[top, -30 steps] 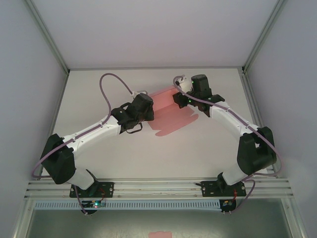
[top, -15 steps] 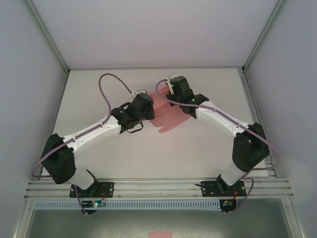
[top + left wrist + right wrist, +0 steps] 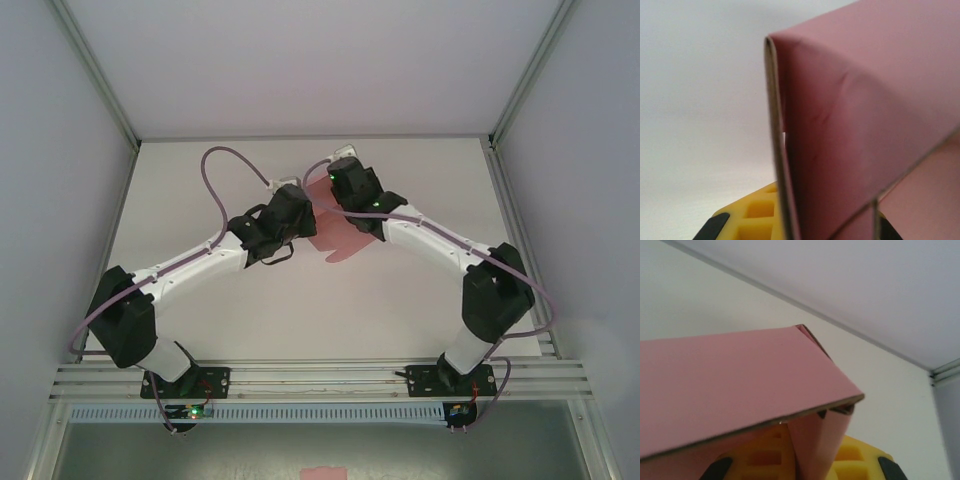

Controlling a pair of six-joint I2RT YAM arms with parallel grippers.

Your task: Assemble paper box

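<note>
Both arms reach in over the white worktop (image 3: 250, 320) and meet at its far middle, a little short of the far edge. The paper box (image 3: 340, 243) sits there, partly folded, with most of it hidden under the two wrists. Top view shows a flat pink panel sticking out toward the near edge, just right of centre.

Left end effector (image 3: 303, 210) comes in from the left side and is closed down tight on the card. In the left wrist view the paper box (image 3: 865, 125) is very close to the lens: a folded panel with a sharp crease at the top, and its cut edge runs straight down to the yellow finger pad (image 3: 760, 215) at the bottom. A second flap edge shows lower right.

Right end effector (image 3: 333, 192) comes in from the right side, nearly touching the left one, and is also pinched shut on the card. In the right wrist view the paper box (image 3: 740, 375) has one wide panel tilted overhead, with a narrower flap dropping down between the yellow finger pads (image 3: 860, 455). A folded corner shows at the far tip of the panel.

Purple cable (image 3: 225, 160) loops above the left arm. Whether the lifted part of the box touches the worktop, cannot tell.
</note>
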